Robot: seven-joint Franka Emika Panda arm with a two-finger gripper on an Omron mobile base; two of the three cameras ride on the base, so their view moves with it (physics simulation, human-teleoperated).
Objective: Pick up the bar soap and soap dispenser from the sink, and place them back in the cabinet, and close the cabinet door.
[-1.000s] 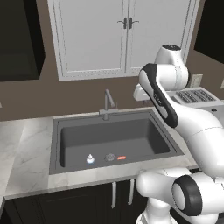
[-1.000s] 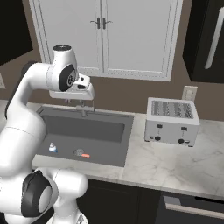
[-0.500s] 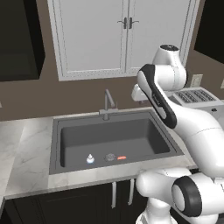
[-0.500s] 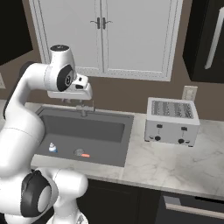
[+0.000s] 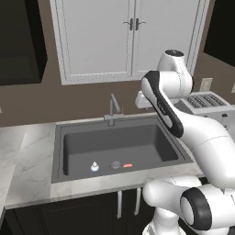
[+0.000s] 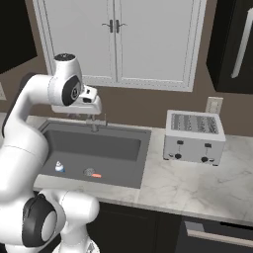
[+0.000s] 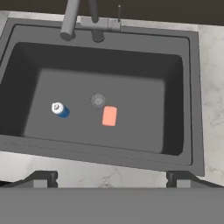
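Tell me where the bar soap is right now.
The bar soap lies flat on the floor of the sink, just beside the round drain; in the hand view the blue soap dispenser stands on the drain's other side.

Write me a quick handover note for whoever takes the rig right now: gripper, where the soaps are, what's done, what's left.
Gripper: open, empty, above the sink.
Bar soap: flat on the sink floor beside the drain.
Soap dispenser: on the sink floor, on the drain's other side from the bar.
Done: nothing picked yet.
Left: lift both, put them in the cabinet, shut its door.
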